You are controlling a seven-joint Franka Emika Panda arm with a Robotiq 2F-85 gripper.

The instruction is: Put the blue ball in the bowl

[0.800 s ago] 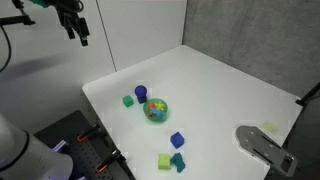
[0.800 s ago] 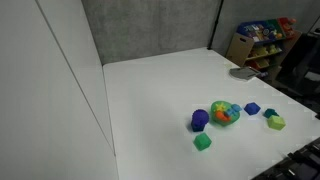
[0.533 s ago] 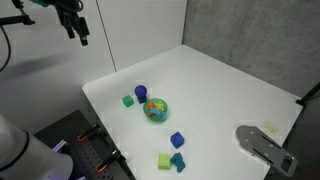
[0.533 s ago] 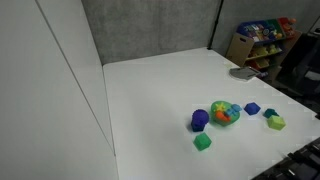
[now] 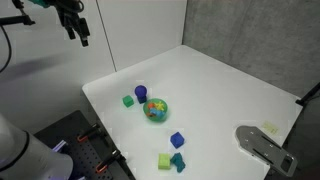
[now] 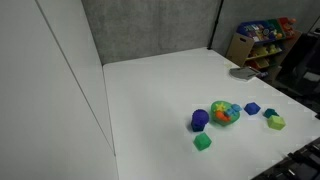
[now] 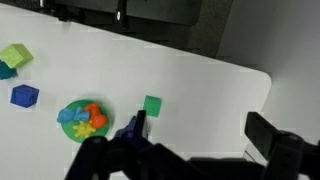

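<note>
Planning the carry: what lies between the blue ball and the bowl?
Nothing: both exterior views show the blue ball close beside the bowl, nothing between them.

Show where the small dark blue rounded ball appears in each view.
In an exterior view: small dark blue rounded ball left of centre, up-left of the round green-teal bowl with orange patches.
In an exterior view: ball lower right, left of bowl.
Wrist view: ball bottom centre, right of bowl.
Shared landmark: the bowl.

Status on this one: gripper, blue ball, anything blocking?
Gripper open, high, off to the table's side. Blue ball on a dark blue block beside bowl, not in it. Path to ball looks unobstructed.
</note>
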